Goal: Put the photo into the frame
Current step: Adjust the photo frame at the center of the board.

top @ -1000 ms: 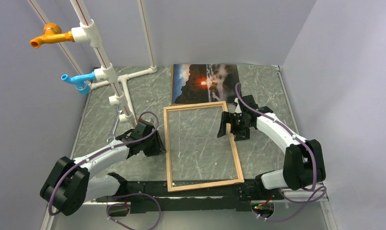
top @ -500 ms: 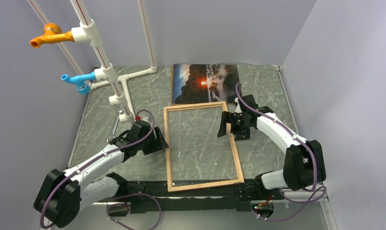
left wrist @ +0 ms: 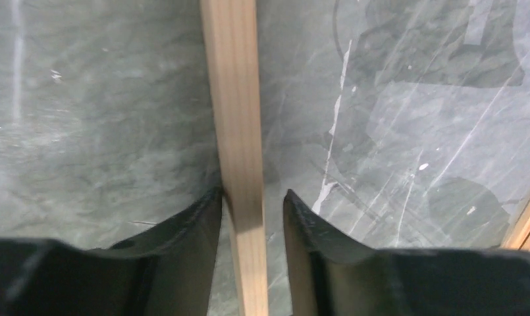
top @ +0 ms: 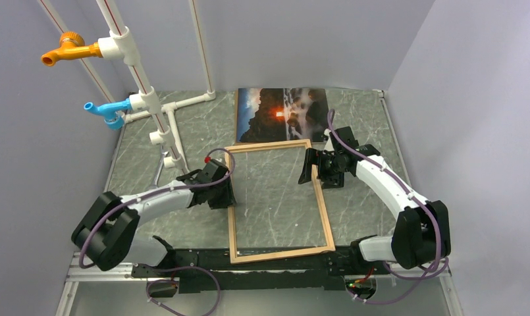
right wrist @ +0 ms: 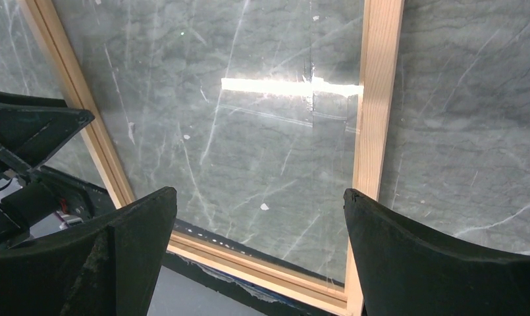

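Observation:
The frame [top: 230, 220], thin light-wood strips around clear glazing, lies flat mid-table. The photo [top: 282, 115], a dark seascape with an orange sun, lies face up just behind the frame's far strip. My left gripper [top: 227, 191] is low at the frame's left strip. In the left wrist view the strip [left wrist: 232, 99] runs between the jaws of the gripper [left wrist: 252, 195]; the left finger [left wrist: 183, 230] touches it and the right finger stands a small gap off. My right gripper [top: 307, 169] is wide open and empty above the frame [right wrist: 377, 99], inside its right strip [right wrist: 259, 192].
A white PVC pipe stand [top: 158, 118] with an orange tap [top: 64, 49] and a blue tap [top: 104, 110] fills the back left. A black rail [top: 196, 266] runs along the near edge under the frame's near strip. Grey walls close in the back and right.
My left arm has swung right and its gripper has come from beside the frame onto the left strip. My right gripper has shifted slightly toward the back.

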Robot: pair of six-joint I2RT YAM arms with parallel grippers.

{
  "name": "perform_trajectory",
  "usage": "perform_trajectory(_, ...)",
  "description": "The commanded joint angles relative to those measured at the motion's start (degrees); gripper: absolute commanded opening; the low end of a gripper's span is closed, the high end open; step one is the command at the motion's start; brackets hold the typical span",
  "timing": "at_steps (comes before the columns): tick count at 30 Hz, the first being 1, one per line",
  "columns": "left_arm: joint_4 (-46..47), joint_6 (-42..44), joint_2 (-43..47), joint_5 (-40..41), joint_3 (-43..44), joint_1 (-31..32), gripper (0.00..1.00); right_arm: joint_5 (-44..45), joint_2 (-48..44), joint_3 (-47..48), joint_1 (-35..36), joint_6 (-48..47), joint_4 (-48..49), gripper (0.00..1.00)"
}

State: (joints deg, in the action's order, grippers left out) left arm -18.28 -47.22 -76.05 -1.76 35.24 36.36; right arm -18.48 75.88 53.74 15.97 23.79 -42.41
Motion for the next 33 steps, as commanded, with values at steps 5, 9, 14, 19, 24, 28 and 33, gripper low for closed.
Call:
perform_trajectory(5, -0.30, -0.06, -4.93, 3.17, 5.33, 4.79, 0.22, 0.23, -2.09, 2.82, -0.15, 0.55, -1.44, 1.00)
perform_trajectory(9, -1.59, 0.45, -6.81, 4.33, 8.27, 6.38, 0.10, 0.09, -2.08, 3.03, -0.25, 0.38, -1.46, 1.00)
perform_trajectory(14, -3.63, 0.95, -9.02, 5.41, 11.13, 7.55, 0.00, 0.11, -2.14, 2.97, -0.40, 0.02, -1.45, 1.00)
perform_trajectory(19, -5.13, 3.75, -8.34, 6.46, 11.58, 7.50, 0.00, -0.05, -2.21, 2.99, -0.48, -0.40, -1.60, 1.00)
perform_trajectory(24, -7.91, 7.75, -7.01, 7.55, 12.16, 6.49, 0.00, -0.24, -2.13, 3.69, -0.55, -0.79, -1.87, 1.00)
perform_trajectory(28, -8.56, 10.46, -5.07, 6.96, 11.62, 4.27, 0.00, -0.85, -2.09, 3.75, -0.61, -0.77, -1.64, 1.00)
perform_trajectory(33, -8.68, 14.84, -2.66, 5.02, 10.15, 0.87, 0.00, -1.32, -1.96, 3.75, -0.63, -1.02, -1.62, 1.00)
